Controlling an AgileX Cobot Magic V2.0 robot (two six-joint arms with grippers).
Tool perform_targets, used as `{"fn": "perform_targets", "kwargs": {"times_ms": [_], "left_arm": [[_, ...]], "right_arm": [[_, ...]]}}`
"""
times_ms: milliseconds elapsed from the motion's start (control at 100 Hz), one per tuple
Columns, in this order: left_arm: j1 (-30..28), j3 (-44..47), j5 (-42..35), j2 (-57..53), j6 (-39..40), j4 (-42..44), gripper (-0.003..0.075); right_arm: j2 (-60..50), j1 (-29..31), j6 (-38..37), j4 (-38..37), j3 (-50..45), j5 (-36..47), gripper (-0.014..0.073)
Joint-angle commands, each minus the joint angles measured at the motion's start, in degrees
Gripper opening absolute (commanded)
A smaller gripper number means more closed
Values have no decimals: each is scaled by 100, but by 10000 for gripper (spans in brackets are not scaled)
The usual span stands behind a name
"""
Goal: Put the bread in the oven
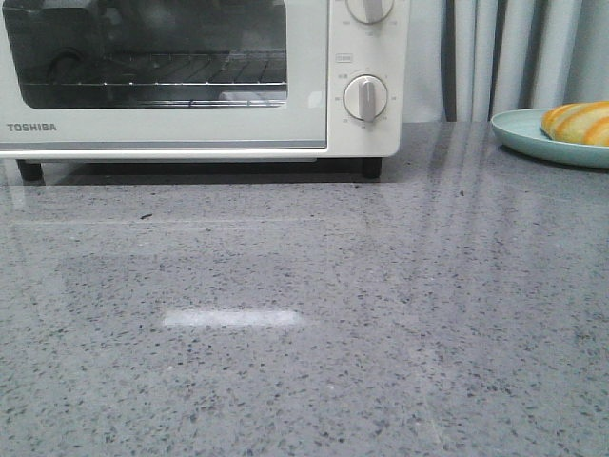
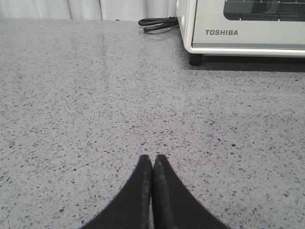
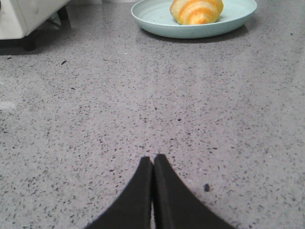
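Note:
The white Toshiba oven (image 1: 190, 76) stands at the back left of the grey speckled table with its glass door closed and a wire rack behind the glass. It also shows in the left wrist view (image 2: 243, 28) and its corner in the right wrist view (image 3: 24, 19). The golden-orange striped bread (image 1: 579, 122) lies on a pale green plate (image 1: 519, 133) at the back right, and shows in the right wrist view (image 3: 196, 10). My left gripper (image 2: 152, 157) is shut and empty, low over the table. My right gripper (image 3: 152, 158) is shut and empty, well short of the plate (image 3: 152, 19).
A coiled black power cord (image 2: 157, 23) lies on the table beside the oven. Grey curtains (image 1: 514, 57) hang behind the table. The oven has round dials (image 1: 365, 97) on its right side and black feet (image 2: 195, 59).

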State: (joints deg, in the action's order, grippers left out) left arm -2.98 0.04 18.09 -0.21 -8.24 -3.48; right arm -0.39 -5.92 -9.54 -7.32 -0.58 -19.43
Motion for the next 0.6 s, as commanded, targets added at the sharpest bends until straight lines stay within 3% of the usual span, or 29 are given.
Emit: {"fn": "perform_targets", "kwargs": {"times_ms": [0, 240, 590], "left_arm": [[-7, 129, -453, -180, 56, -36, -21], [-7, 129, -453, -180, 56, -36, -21], [-7, 129, -453, -180, 56, -36, -21]], "right_arm": [[-132, 42, 8, -1, -75, 123, -69], [-132, 42, 8, -243, -75, 257, -69], [-132, 42, 8, -411, -75, 1803, -69]]}}
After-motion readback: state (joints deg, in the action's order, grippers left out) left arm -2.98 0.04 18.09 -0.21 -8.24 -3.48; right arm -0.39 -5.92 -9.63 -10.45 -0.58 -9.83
